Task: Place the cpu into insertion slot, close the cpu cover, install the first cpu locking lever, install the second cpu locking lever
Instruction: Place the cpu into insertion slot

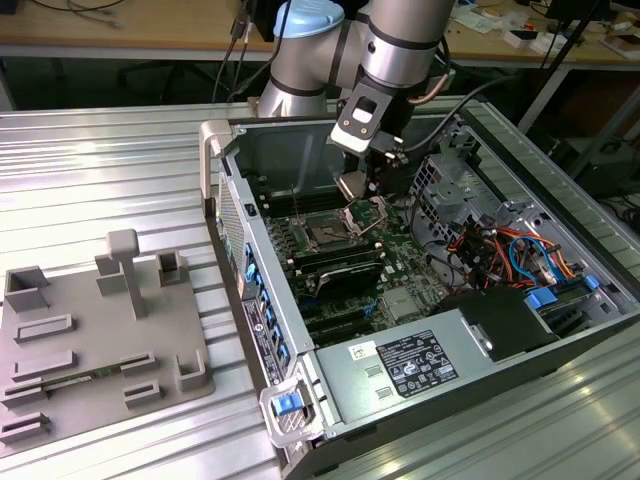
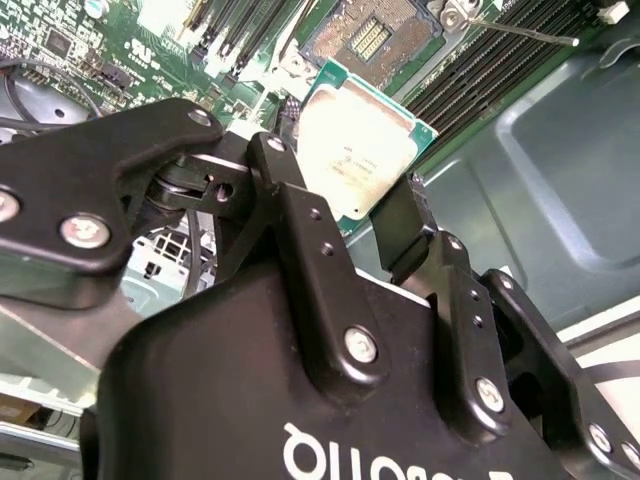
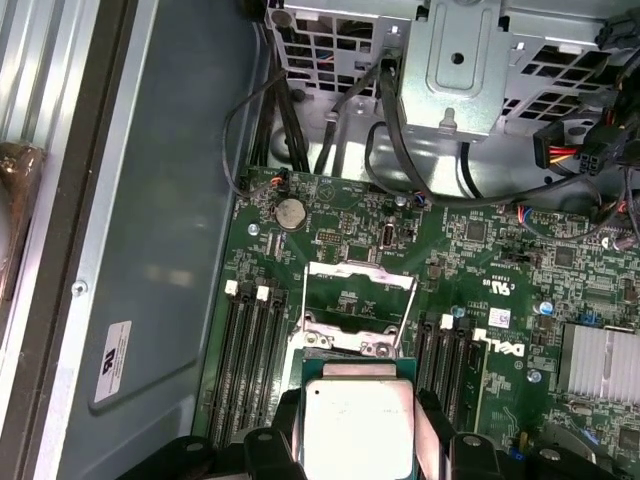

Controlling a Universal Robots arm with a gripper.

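Gripper (image 2: 340,178): clamped on two opposite edges of the cpu (image 3: 358,422), carrying it inside the open case (image 1: 400,372).
Cpu: silver face out, tilted, above the board (image 3: 480,250) near the slot (image 2: 372,38) (not seated).
Slot: uncovered, pin grid exposed.
Cover (image 3: 345,342): stood swung up on its hinge.

Ribbed metal table (image 1: 100,160) bears computer case (image 1: 262,300), grey fixture (image 1: 100,335).
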